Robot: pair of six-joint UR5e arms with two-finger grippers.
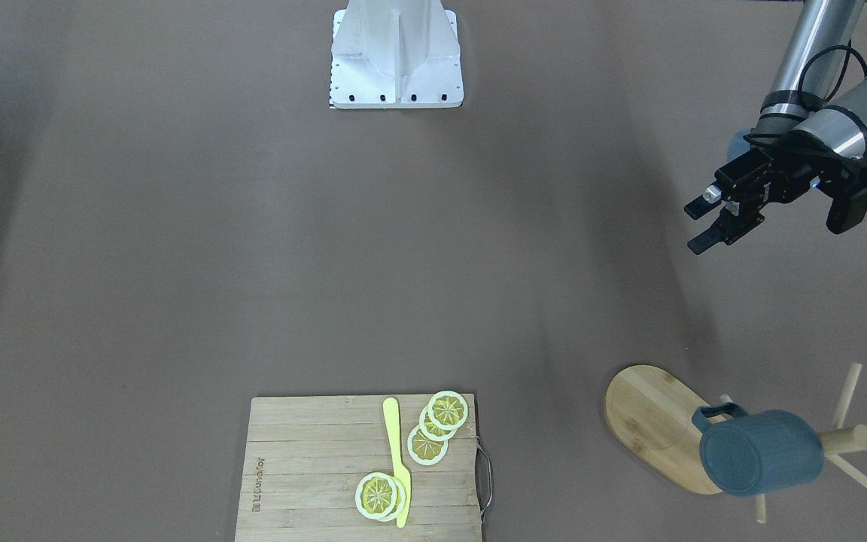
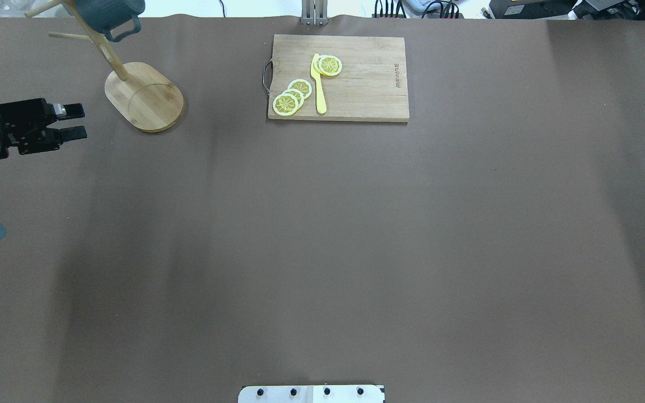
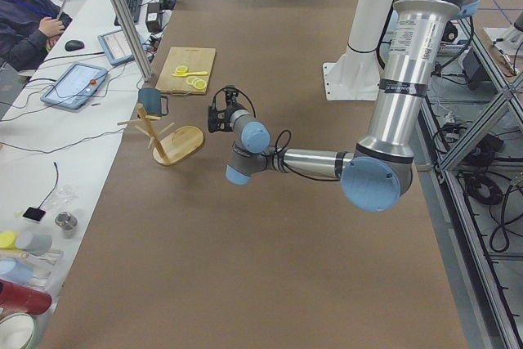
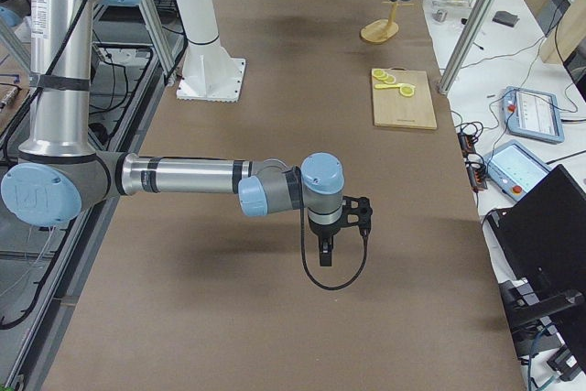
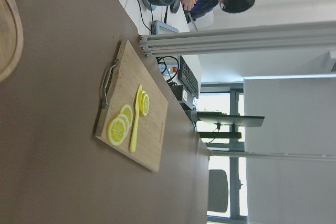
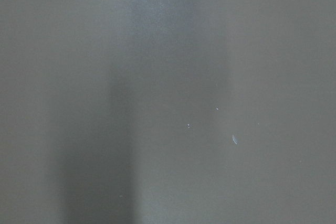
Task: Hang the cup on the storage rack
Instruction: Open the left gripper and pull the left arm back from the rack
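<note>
Looks to us like the hanging part is basically done: the cup (image 1: 768, 452) is up on the storage rack (image 1: 648, 414) at the far corner of the table on the robot's left, with its handle apparently hooked over one of the thin pegs near the top of the post. The left gripper (image 1: 698, 226) has its fingers spread with nothing between them, and it sits well apart from the rack on the robot's side. The right gripper (image 4: 322, 250) only shows in one side view, so we can't tell if it's open or closed. If we're right that the step in hand is just clearing out, we'd pull the left arm straight back toward the robot with the fingers apart, well clear of the sticking-out pegs, since a bump could swing the cup off. As for orientation, in the front-facing view we see the cup's closed blue bottom and none of the yellow-green inside, so the mouth points away from that camera, toward the post. The long axis looks tilted rather than upright, handle on the robot's side.
</note>
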